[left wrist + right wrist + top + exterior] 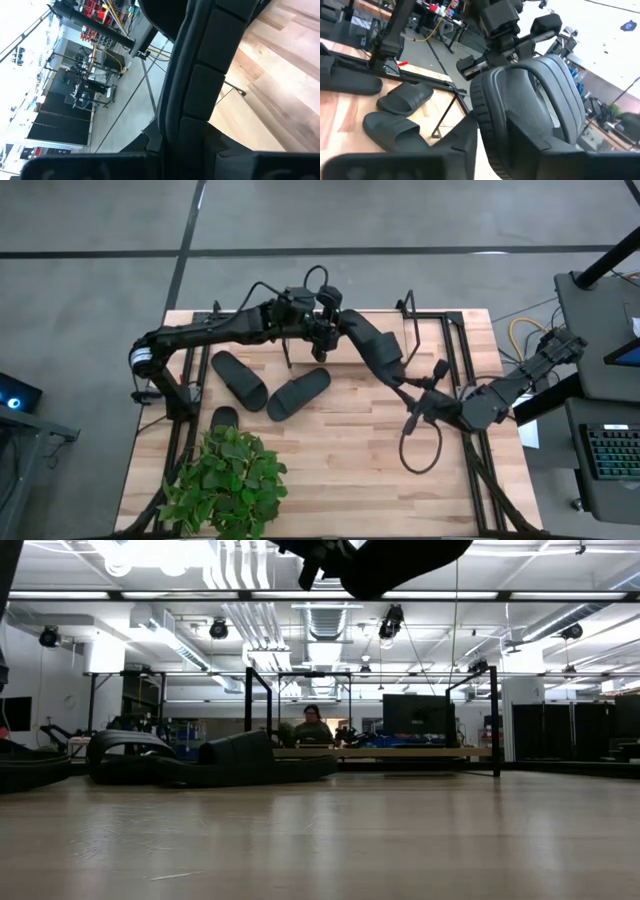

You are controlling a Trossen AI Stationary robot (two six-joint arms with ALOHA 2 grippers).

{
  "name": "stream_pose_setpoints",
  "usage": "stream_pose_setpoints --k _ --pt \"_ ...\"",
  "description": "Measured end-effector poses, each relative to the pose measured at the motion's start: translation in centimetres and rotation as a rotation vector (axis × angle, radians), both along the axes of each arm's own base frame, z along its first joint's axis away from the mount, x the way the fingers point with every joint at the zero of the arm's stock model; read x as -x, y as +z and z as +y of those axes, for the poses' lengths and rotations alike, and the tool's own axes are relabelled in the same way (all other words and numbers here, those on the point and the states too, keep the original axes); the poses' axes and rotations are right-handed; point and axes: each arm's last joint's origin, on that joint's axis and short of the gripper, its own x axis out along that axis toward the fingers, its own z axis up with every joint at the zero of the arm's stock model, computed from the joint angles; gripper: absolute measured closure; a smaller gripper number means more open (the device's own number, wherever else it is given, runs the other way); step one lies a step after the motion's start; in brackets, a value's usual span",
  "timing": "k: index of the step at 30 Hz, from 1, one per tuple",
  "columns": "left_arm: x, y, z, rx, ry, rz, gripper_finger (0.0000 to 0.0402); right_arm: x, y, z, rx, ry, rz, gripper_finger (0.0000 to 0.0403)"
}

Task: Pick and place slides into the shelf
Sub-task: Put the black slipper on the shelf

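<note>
One black slide (372,348) hangs in the air over the table's middle; it fills the left wrist view (200,75) and looms in the right wrist view (530,105). My left gripper (328,328) is shut on its far-left end. My right gripper (422,395) is just opening, its fingers slightly parted on either side of the slide's near-right end; whether they touch it I cannot tell. Two more slides (240,380) (298,393) lie sole-down on the table's left half. A third (225,418) is partly hidden by a plant. The shelf (452,330) stands at the far middle. My left gripper holds the raised slide by its far-left end (492,70), pinched between the two fingers (475,62), which come roughly level from the table's left. The slide is lifted clear of the table (400,560). Its length runs on toward my right gripper.
A leafy green plant (225,480) sits at the near-left corner. A black cable loop (420,445) hangs by the right arm. Bare wood (340,470) lies between the plant and the right arm. The shelf's uprights and pale board (380,752) show across the table.
</note>
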Motion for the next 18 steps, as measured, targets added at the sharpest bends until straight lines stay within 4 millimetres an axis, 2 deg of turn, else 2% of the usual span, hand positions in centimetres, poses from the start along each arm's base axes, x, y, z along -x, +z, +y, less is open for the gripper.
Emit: stream_pose_setpoints --k 4,8,15,18 --pt "0.1 0.0 0.3 -0.019 0.028 0.003 0.0365 0.2 0.0 0.3 0.021 -0.012 0.008 0.0267" --pt "0.4 0.0 0.5 -0.024 0.040 0.026 0.0365 0.8 0.0 0.9 0.073 -0.007 0.034 0.0248" --pt "1.0 -0.5 1.7 -0.007 0.105 0.087 0.0365 1.7 0.9 2.3 0.102 0.059 0.032 0.0246" --pt "1.1 -0.7 1.5 0.001 0.087 0.111 0.0365 1.9 1.5 2.4 0.141 0.023 0.046 0.0251"
